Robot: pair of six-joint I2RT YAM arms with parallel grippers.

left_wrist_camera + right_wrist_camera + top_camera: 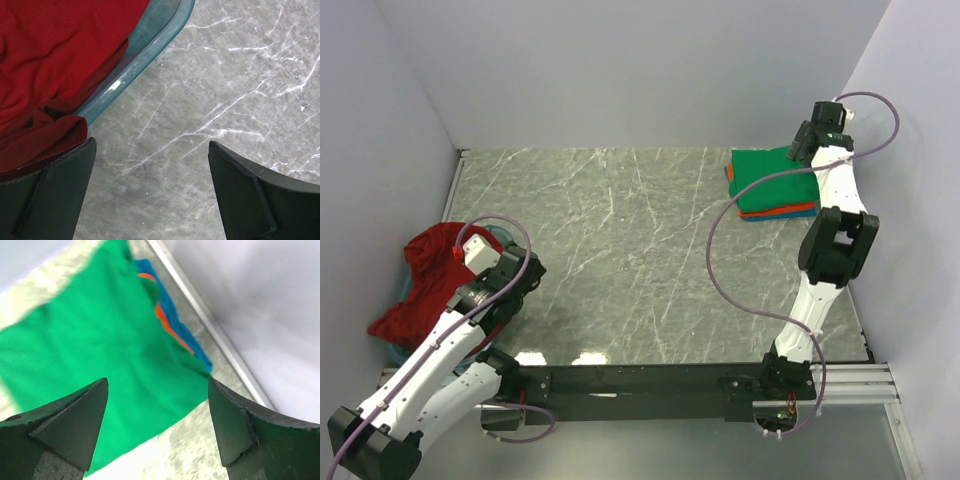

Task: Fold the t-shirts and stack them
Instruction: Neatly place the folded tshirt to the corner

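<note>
1. Left wrist view is showing the left gripper [152, 150] hanging at the near left, jaws wide apart and holding nothing, probably waiting to take the next garment.
2. Just beside its left finger, a dark red t-shirt [55, 55] is lying crumpled and spilling over what is looking like a translucent teal tub [147, 45]. It is not folded yet.
3. Beyond them the grey marbled table [620, 250] is stretching towards the back wall.
4. At the far right corner, folded shirts are sitting in a stack, tucked by the wall away from the middle: green t-shirt [100, 355] on top, then orange-red t-shirt [164, 320], then blue t-shirt [175, 315].
5. Above the green one, the right gripper [157, 385] is hovering with jaws parted and gripping nothing.
6. Counting: four t-shirts, three folded and one loose; one tub; two grippers.
</note>
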